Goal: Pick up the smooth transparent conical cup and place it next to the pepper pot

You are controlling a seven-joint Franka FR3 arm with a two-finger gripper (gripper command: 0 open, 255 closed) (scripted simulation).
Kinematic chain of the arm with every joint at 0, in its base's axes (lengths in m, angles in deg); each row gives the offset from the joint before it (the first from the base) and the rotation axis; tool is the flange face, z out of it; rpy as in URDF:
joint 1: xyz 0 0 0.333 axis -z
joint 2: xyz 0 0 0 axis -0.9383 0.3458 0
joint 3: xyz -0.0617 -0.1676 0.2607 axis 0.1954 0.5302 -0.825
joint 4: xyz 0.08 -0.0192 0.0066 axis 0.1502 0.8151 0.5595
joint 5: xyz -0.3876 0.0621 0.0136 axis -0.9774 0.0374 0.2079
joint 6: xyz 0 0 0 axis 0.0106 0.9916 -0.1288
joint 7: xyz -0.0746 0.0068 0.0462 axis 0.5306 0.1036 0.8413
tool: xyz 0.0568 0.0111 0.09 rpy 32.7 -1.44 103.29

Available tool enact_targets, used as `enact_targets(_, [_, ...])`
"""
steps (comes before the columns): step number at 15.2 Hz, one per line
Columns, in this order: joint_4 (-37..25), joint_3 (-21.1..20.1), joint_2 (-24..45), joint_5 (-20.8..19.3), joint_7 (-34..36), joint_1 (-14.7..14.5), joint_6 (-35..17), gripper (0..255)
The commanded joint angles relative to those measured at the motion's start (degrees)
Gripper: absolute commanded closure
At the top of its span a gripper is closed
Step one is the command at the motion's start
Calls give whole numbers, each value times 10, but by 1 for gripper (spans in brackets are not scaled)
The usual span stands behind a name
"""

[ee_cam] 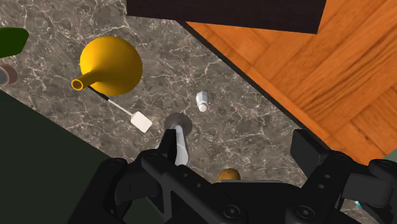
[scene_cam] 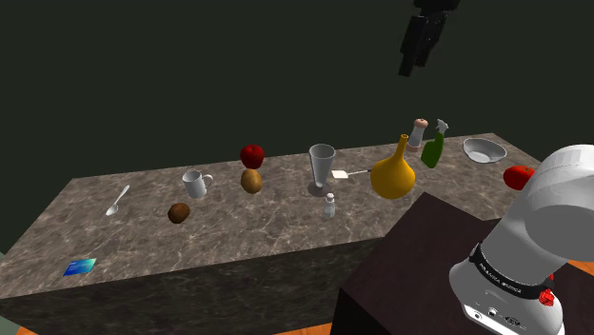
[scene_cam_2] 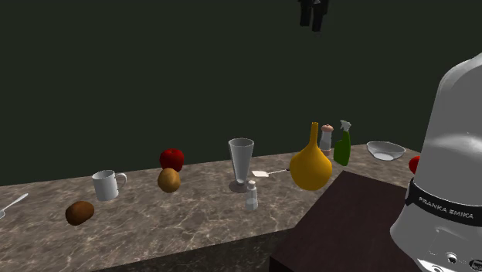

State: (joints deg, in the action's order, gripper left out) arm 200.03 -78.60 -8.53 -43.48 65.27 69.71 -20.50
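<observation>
Approach stage. The claw (scene_cam: 419, 43) hangs high above the surface (scene_cam: 238, 228), its fingers spread wide and empty. The clear conical cup (ee_cam: 181, 141) stands upright far beneath it, under one finger rather than between the two. Best practice, as judged: centre the cup between the fingers, descend straight, and close at mid-height, clearing the small white shaker (ee_cam: 203, 100) just in front.

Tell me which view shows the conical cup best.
Second exterior view: the conical cup stands in full side profile, rim to foot. The shoulder view shows it whole too, from higher. The wrist view looks down on it, partly behind the gripper.
</observation>
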Motion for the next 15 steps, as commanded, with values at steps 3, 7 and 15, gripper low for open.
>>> enact_targets(3, [14,-2,24,-3,2,0,-36,0])
enact_targets(7, [34,-7,81,-11,6,-1,-108,0])
enact_targets(15, [36,-14,223,-30,19,0,-241,0])
